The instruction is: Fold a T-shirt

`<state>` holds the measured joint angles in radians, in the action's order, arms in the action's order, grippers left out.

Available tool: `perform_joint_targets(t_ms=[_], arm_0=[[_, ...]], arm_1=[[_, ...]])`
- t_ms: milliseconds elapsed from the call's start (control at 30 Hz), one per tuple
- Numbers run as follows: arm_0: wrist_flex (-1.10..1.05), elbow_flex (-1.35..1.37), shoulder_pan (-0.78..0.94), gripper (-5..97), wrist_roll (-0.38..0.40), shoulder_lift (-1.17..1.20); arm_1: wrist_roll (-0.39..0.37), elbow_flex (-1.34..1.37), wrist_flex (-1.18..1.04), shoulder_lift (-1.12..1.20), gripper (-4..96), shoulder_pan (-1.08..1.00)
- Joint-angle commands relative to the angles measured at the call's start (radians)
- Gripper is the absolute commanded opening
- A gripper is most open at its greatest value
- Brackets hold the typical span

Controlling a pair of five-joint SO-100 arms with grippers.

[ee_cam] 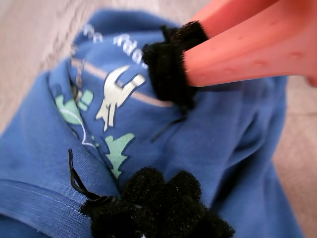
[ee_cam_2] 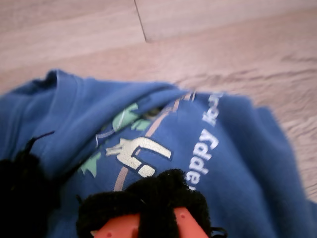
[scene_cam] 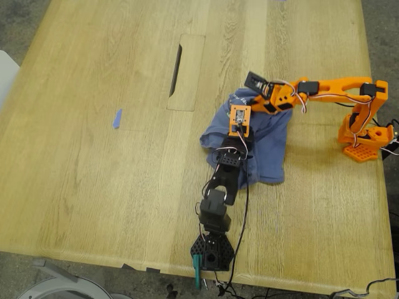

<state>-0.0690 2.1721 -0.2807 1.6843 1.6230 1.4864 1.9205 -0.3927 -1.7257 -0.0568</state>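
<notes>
The slate-blue T-shirt lies bunched in a heap on the wooden table, right of centre in the exterior view. Its pale dinosaur print and whitish lettering face up. My first gripper, on the black arm, is over the heap's left part in the exterior view. It is closed, its padded fingers together over the shirt. My second gripper, on the orange arm, is over the heap's far edge. It is closed, low over the print.
A rectangular cutout panel lies in the table beyond the shirt, its corner also in the second wrist view. A blue tape strip is at the exterior view's left. The orange base stands right, the black base at the front edge.
</notes>
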Motion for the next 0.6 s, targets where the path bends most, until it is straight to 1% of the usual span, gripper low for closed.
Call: perform_joint_targets(t_ms=[0, 233, 367, 567], arm_0=[[-0.064, -0.023, 0.011, 0, 0.009, -0.041], [-0.095, -0.017, 0.078, 0, 0.006, -0.138], [-0.1, 0.002, 0.133, 0, 0.005, -0.124], [-0.095, 0.072, 0.225, 0, 0.002, -0.043]], arm_1=[[-0.014, 0.086, 0.069, -0.044, -0.1, 0.008], [-0.041, 0.387, 0.184, -0.153, -0.1, -0.014], [-0.048, 0.495, 0.173, -0.238, -0.1, -0.054], [-0.049, 0.653, 0.137, -0.397, -0.1, -0.112]])
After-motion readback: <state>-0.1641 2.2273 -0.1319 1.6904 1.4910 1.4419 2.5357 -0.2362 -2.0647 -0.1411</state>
